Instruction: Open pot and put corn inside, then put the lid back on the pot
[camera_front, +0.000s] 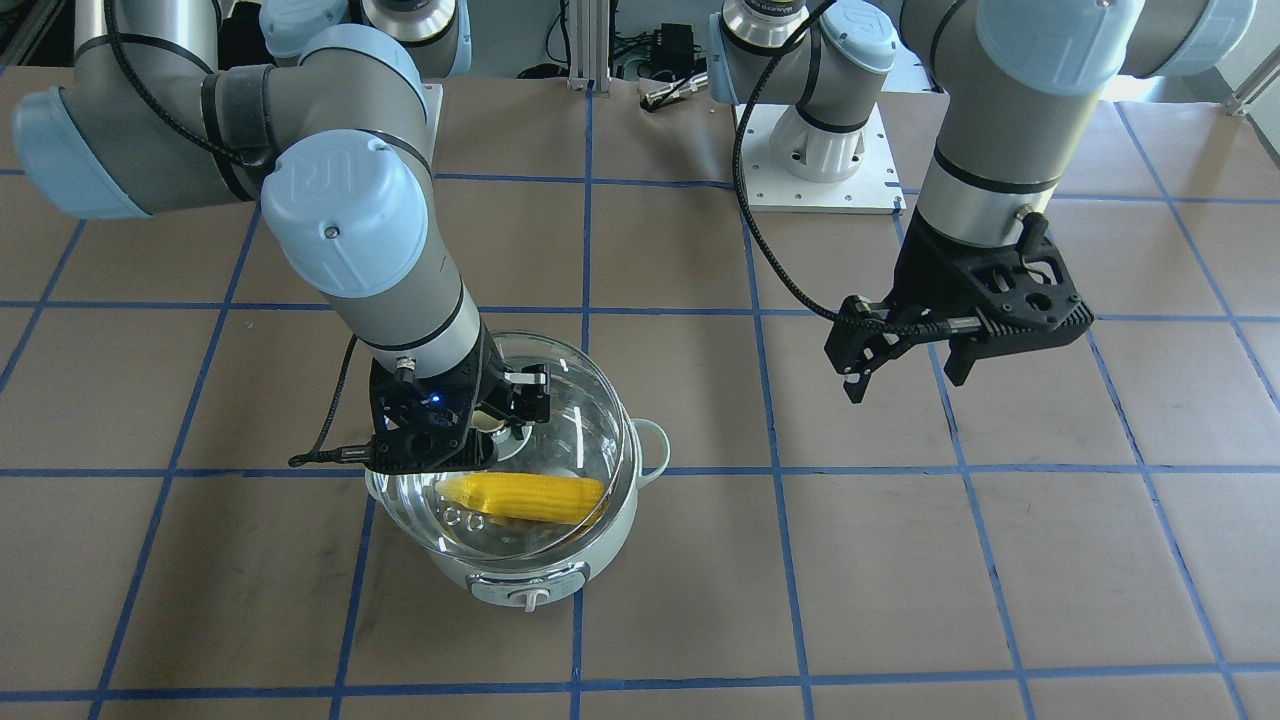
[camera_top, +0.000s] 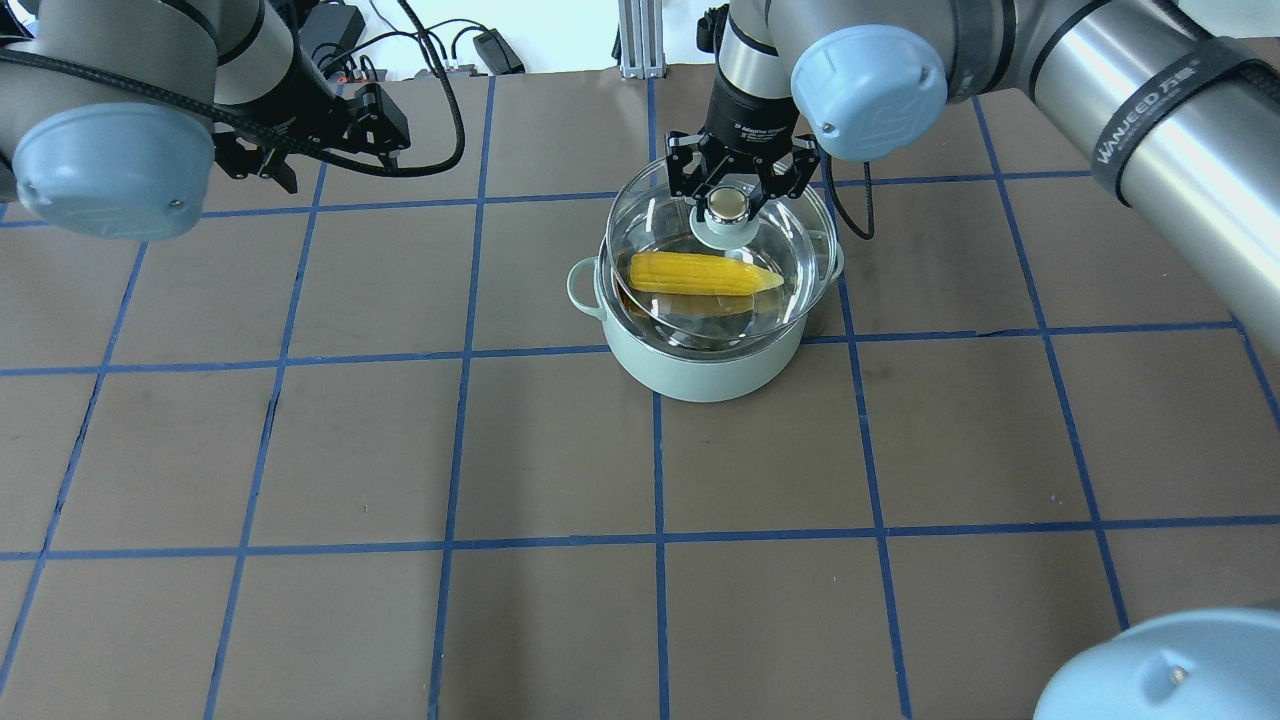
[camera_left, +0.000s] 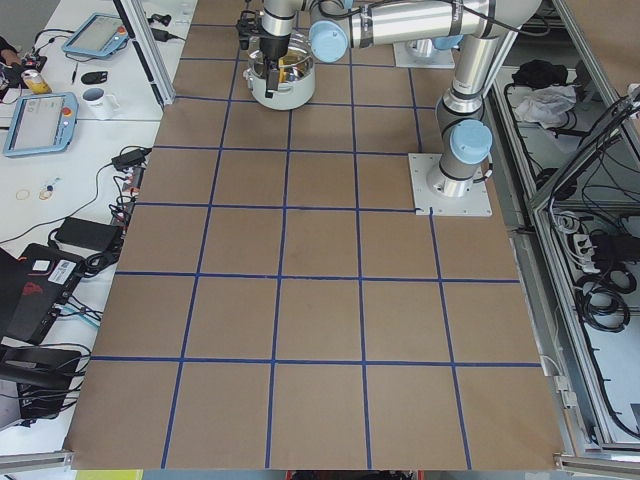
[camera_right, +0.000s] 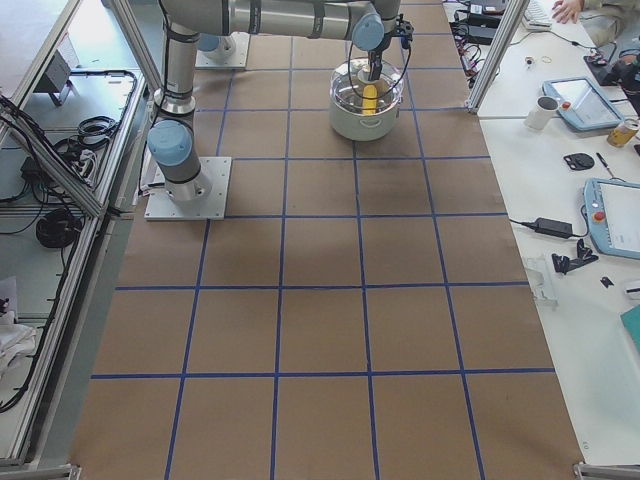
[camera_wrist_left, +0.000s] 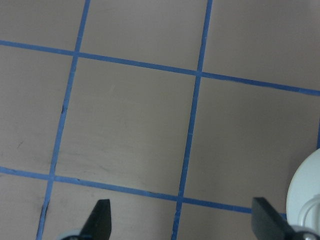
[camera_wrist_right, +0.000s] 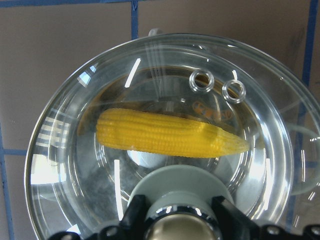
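The pale mint pot (camera_front: 560, 565) (camera_top: 700, 375) stands mid-table with the yellow corn (camera_front: 525, 495) (camera_top: 700, 272) (camera_wrist_right: 165, 132) lying across its inside. The clear glass lid (camera_front: 585, 400) (camera_top: 790, 235) (camera_wrist_right: 65, 150) covers the pot's mouth, slightly tilted and shifted toward the robot. My right gripper (camera_front: 500, 415) (camera_top: 728, 205) (camera_wrist_right: 175, 230) is shut on the lid's knob from above. My left gripper (camera_front: 908, 380) (camera_wrist_left: 182, 220) is open and empty, hovering above the bare table well away from the pot.
The left arm's white base plate (camera_front: 820, 190) sits at the table's back, with cables (camera_top: 470, 45) behind the edge. Side benches hold tablets (camera_right: 585, 100) and a mug (camera_right: 545, 110). Blue tape lines grid the brown table.
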